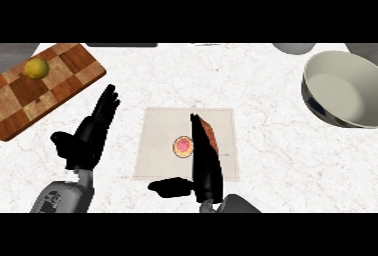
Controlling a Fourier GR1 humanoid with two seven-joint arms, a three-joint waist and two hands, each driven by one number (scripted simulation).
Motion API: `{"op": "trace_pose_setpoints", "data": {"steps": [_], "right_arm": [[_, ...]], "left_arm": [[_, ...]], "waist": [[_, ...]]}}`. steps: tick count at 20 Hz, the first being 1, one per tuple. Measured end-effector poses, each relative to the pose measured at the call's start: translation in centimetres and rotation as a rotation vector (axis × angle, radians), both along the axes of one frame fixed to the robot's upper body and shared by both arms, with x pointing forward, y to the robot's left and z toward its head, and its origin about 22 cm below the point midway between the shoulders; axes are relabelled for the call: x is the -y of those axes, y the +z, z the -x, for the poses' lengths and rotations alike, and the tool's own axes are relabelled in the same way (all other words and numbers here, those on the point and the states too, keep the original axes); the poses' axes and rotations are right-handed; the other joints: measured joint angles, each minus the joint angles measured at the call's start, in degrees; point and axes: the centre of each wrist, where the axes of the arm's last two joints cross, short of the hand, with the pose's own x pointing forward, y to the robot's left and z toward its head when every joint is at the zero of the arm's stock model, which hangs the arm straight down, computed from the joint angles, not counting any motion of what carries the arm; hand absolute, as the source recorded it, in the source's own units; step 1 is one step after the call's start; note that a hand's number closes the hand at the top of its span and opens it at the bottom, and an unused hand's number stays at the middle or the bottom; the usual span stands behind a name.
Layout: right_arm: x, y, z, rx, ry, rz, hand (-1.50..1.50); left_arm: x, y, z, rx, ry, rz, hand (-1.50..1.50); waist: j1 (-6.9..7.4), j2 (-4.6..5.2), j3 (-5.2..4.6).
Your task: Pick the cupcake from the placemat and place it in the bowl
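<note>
A small cupcake (182,146) with pink frosting sits on the beige placemat (166,130) in the middle of the counter. My right hand (205,165) is over the placemat, open, fingers straight and pointing away, its edge right beside the cupcake's right side and hiding part of it. Its thumb (171,187) sticks out to the left, below the cupcake. The grey-white bowl (347,90) stands at the right edge, tilted toward me. My left hand (88,132) rests open to the left of the placemat.
A checkered wooden cutting board (44,90) lies at the upper left with a yellow lemon (36,68) on it. A small grey dish (294,48) shows at the top edge near the bowl. White marble counter lies between placemat and bowl.
</note>
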Motion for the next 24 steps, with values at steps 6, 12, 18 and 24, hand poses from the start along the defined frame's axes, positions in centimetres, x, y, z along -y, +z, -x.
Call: {"op": "trace_pose_setpoints", "data": {"steps": [6,12,18,24], "right_arm": [[-0.1,-2.3,-0.4,-0.001,-0.009,0.023,-1.5],[0.5,-3.5,-1.6,-0.017,-0.039,0.14,-1.5],[0.6,-4.4,-2.5,-0.037,-0.029,0.162,1.5],[0.0,-5.1,-2.6,0.02,0.104,0.251,1.5]], "left_arm": [[0.2,-0.1,-0.2,-0.001,0.002,-0.001,0.0],[0.7,-0.7,-0.2,-0.001,0.003,-0.003,0.0],[0.0,-0.5,0.0,-0.004,0.001,-0.001,0.0],[1.3,-0.7,0.4,-0.002,-0.004,-0.003,0.0]], "waist": [[0.08,-0.04,0.0],[-0.11,-0.29,-0.08],[0.15,-0.46,-0.18],[0.34,-0.74,-0.29]]}}
